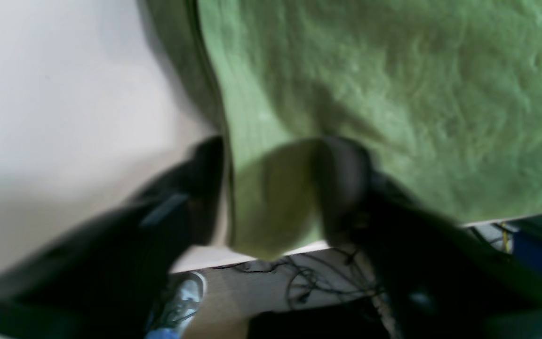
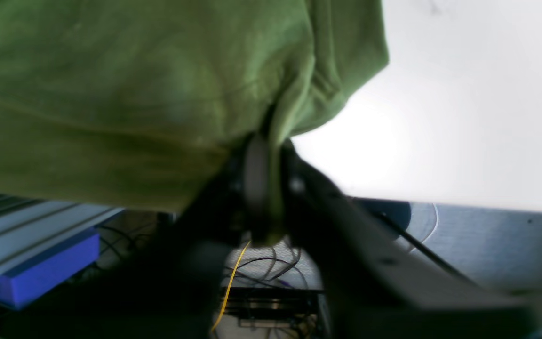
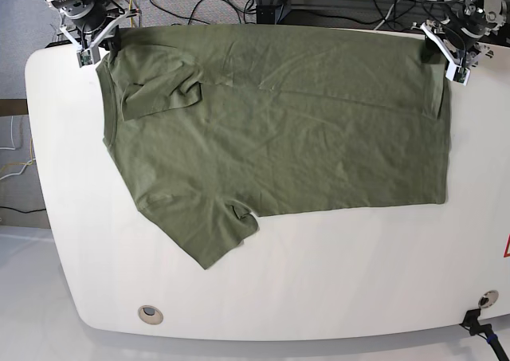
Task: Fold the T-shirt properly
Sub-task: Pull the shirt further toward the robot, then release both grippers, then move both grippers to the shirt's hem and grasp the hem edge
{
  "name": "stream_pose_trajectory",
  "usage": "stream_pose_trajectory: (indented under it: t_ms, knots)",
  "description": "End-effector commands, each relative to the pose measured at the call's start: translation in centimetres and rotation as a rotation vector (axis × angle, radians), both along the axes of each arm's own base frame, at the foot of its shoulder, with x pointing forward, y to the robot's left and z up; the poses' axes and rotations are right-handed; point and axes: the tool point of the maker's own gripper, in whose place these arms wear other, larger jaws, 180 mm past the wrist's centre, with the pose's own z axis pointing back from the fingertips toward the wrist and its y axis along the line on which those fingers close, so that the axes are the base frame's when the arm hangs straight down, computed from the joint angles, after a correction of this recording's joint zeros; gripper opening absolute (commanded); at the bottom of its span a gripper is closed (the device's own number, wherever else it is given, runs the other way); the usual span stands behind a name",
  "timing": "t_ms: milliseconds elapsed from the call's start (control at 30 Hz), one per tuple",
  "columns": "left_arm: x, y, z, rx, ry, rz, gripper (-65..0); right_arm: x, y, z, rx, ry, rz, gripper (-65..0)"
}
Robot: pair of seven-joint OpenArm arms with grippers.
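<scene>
T-shirt (image 3: 279,130): matt olive cloth, creased. Table (image 3: 335,273): smooth white, faint sheen.

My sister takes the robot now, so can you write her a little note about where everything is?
Left gripper: open, its fingers either side of the shirt's corner at the table's far edge.
Right gripper: narrow, with the shirt's other far corner pinched between its fingers.
Shirt: lying on the table with its far side folded over in a long strip, one sleeve tucked over near the right gripper, the other sleeve pointing toward the near side.
Done: shirt spread out.
Left: the remaining folds.
</scene>
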Motion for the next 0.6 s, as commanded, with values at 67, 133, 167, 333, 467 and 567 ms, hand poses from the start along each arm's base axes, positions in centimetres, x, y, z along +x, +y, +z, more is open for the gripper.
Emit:
stream_pose_trajectory:
  t_ms: [67,133,167,333,467,567]
  knots:
    - [1.2,1.7,1.4,0.054,-0.022,-0.011,-19.4,0.8,-0.3,1.4,-0.040,-0.028,0.027,-34.8]
    - [2.3,3.3,2.7,0.085,-0.056,0.026,-19.6,1.6,0.0,2.5,-0.053,-0.062,0.045,-26.9]
    - [3.1,4.2,3.6,0.104,-0.076,0.046,-19.4,2.0,0.1,3.1,-0.060,-0.079,0.053,-24.3]
    - [7.4,5.4,7.3,0.142,-0.191,0.077,-19.3,4.0,0.5,4.8,-0.078,-0.144,0.075,-23.0]
    - [10.9,5.6,9.7,0.138,-0.288,0.093,-19.3,6.4,0.1,5.7,-0.098,-0.179,0.074,-23.0]
    - [13.8,5.4,11.0,0.117,-0.337,0.115,-19.3,8.7,0.1,6.6,-0.106,-0.212,0.070,-23.0]
